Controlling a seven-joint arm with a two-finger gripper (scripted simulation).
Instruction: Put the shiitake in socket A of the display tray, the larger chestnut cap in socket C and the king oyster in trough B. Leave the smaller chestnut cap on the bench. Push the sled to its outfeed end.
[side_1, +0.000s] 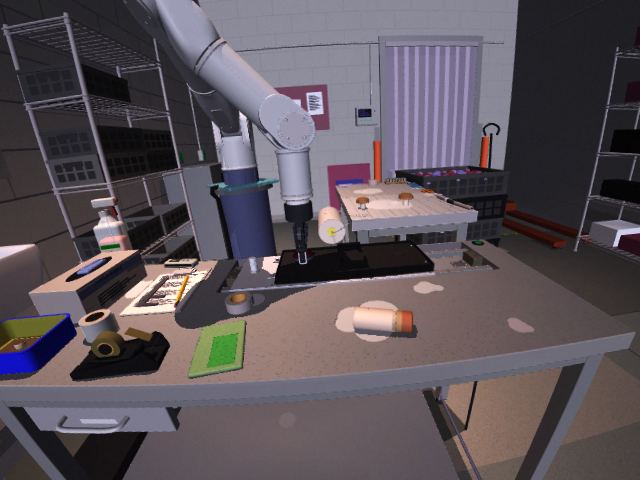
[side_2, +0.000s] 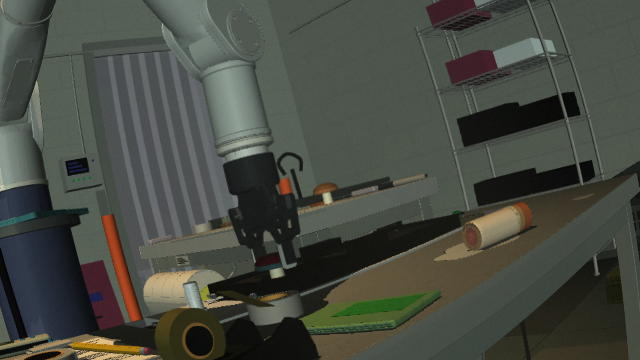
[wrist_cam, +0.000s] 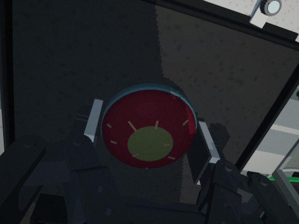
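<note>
On the back half of the grey bench, the black display tray (side_1: 356, 261) lies on its sled rails. At the tray's left end my gripper (side_1: 301, 257) is closed around the shiitake (wrist_cam: 148, 127), a dark red cap with a pale centre, just above the tray's surface. From the second side camera the cap (side_2: 268, 261) and its pale stem show between the fingers (side_2: 272, 257). The king oyster (side_1: 382, 320), a pale cylinder with an orange end, lies on its side mid-bench. Two chestnut caps (side_1: 362, 201) (side_1: 406, 197) stand on the wooden table behind.
Behind the bench stand the wooden table (side_1: 403, 206), a crate stack (side_1: 455, 181) and a striped curtain door. A tape roll (side_1: 238, 303), green pad (side_1: 218, 347), tape dispenser (side_1: 119, 351), tissue box (side_1: 88, 284) and blue tin (side_1: 28, 341) crowd the left.
</note>
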